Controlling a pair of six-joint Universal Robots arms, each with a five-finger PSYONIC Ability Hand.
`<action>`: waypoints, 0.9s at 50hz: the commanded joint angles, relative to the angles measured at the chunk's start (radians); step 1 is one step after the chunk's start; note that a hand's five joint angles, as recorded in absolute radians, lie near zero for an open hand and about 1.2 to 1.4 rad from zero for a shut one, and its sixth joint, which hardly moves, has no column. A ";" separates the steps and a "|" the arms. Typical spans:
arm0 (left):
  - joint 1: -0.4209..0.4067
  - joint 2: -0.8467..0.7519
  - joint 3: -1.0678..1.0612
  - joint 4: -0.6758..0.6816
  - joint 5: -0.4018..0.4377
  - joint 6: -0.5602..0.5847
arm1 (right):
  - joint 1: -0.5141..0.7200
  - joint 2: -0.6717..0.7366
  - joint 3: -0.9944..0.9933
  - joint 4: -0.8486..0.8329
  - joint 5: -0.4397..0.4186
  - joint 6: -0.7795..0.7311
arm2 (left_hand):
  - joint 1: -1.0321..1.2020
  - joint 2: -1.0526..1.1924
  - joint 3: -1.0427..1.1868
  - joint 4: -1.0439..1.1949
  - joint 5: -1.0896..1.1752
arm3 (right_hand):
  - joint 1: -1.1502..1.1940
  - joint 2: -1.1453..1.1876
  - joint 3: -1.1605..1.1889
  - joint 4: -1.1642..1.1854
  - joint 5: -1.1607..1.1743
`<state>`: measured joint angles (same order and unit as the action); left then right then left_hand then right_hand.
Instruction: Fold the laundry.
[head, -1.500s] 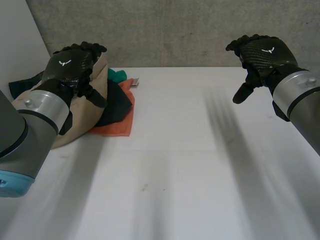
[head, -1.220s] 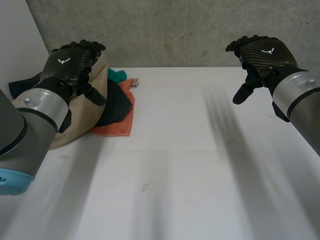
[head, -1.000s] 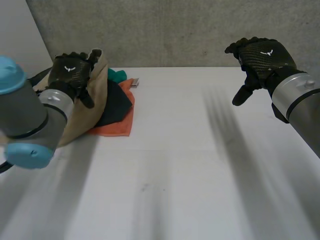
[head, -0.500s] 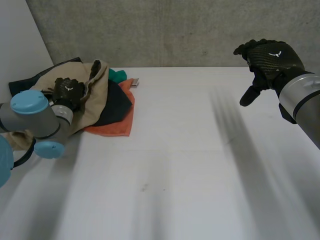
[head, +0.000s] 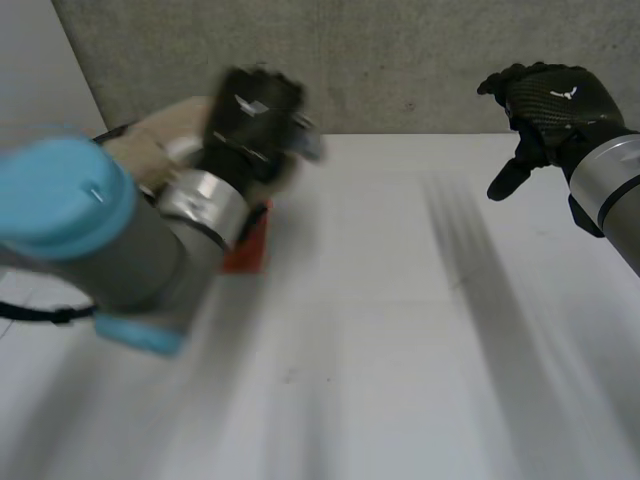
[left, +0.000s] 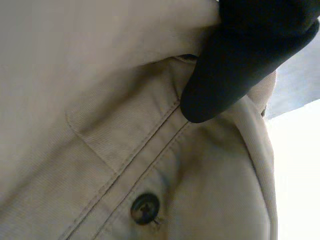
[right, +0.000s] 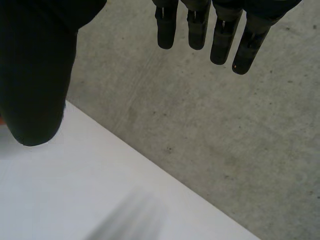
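The laundry pile lies at the table's far left, mostly hidden behind my left arm. A beige garment rises from the pile toward my left hand, which is lifted above it. In the left wrist view the beige garment, with a seam and a dark button, lies tight against the palm, and the thumb is curled onto it. An orange cloth peeks out below the left wrist. My right hand hovers high at the far right, fingers straight and apart from the thumb, holding nothing.
The white table stretches bare across the middle and right. A grey concrete wall runs along its far edge, and a pale panel stands at the left.
My left hand dropped onto the pile, closed on the beige garment and has swung up and to the right with it. The right hand drifted slightly right and up.
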<state>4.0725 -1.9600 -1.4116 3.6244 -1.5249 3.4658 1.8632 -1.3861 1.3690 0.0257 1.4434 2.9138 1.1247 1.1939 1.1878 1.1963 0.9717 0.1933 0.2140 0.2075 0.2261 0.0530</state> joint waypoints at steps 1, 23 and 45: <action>-0.208 -0.141 0.002 0.000 0.000 -0.031 | -0.007 -0.016 -0.001 0.000 0.002 0.001 | 0.135 0.065 0.072 0.063 0.113 | -0.019 -0.039 -0.033 -0.052 -0.053; -0.034 0.231 -0.142 -0.062 0.002 -0.120 | 0.005 -0.014 -0.016 0.109 -0.015 -0.063 | -0.938 -1.007 -1.001 -1.009 -0.959 | -0.019 -0.039 -0.033 -0.052 -0.053; 0.513 0.050 -0.228 -0.290 0.175 0.080 | 0.347 0.073 -0.008 0.323 0.000 0.150 | -0.829 -0.898 -0.892 -0.901 -0.851 | -0.019 -0.039 -0.033 -0.052 -0.053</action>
<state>4.5428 -1.7749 -1.6657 3.3811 -1.3595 3.4162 2.0923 -1.3852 1.3697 0.3913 1.4313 2.9500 0.2069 0.2140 0.2192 0.2115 0.0488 0.1933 0.2140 0.2075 0.2260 0.0530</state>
